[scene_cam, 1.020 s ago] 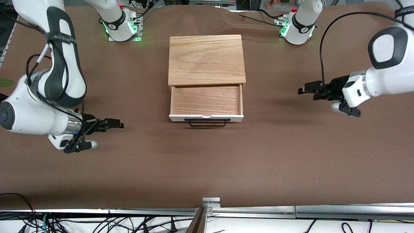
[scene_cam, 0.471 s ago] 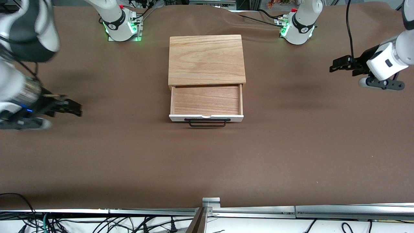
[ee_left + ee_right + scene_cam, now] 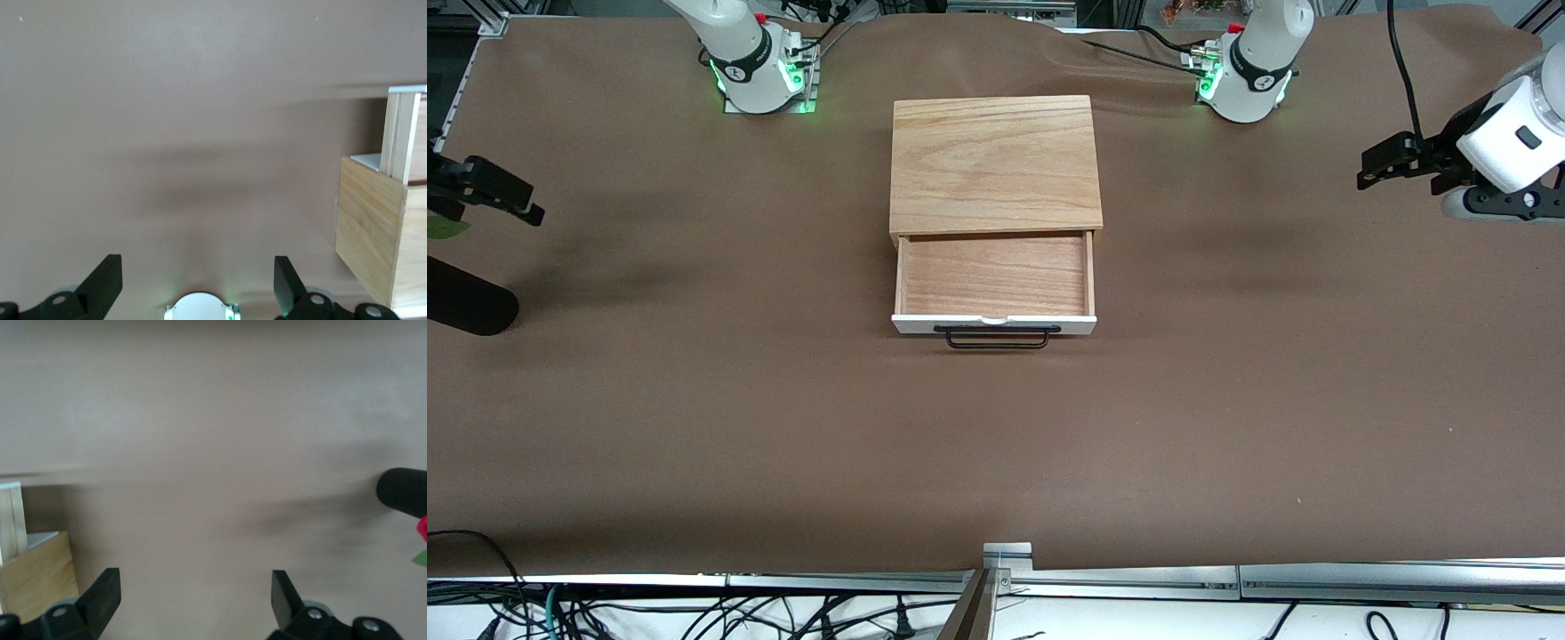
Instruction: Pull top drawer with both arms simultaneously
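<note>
Top drawer (image 3: 994, 276): light, rigid wood, slides; my left gripper (image 3: 1392, 162) and right gripper (image 3: 494, 188), spread wide and empty, would take its black bar handle (image 3: 997, 338).

One wooden box (image 3: 994, 164) stands on the tabletop (image 3: 1227, 427). One top drawer (image 3: 994, 280) juts from the box, carrying one black bar handle (image 3: 996, 338). Two arm bases (image 3: 760, 71) glow green either side of the box. Two claws show: left claw (image 3: 1383, 164), right claw (image 3: 494, 191).
</note>
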Robot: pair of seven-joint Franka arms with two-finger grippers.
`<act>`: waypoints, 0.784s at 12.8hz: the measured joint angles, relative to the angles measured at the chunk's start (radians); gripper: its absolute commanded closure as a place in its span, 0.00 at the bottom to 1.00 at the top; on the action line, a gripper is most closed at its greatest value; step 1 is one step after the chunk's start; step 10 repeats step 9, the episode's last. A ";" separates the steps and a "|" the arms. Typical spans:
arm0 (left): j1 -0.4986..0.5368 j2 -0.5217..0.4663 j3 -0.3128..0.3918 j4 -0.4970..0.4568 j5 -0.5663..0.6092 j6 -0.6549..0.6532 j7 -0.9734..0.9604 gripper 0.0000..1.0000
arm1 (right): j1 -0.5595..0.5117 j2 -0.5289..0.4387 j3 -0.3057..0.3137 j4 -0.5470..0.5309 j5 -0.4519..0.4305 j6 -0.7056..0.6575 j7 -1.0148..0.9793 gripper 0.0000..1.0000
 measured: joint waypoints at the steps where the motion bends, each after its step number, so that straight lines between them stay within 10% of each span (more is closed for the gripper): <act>1: 0.001 0.003 0.005 0.000 0.000 0.024 0.000 0.00 | -0.012 -0.011 0.022 -0.025 -0.004 -0.001 0.003 0.00; 10: -0.003 -0.019 -0.061 -0.033 0.048 0.044 -0.170 0.00 | -0.048 -0.033 0.064 -0.089 -0.027 -0.001 0.006 0.00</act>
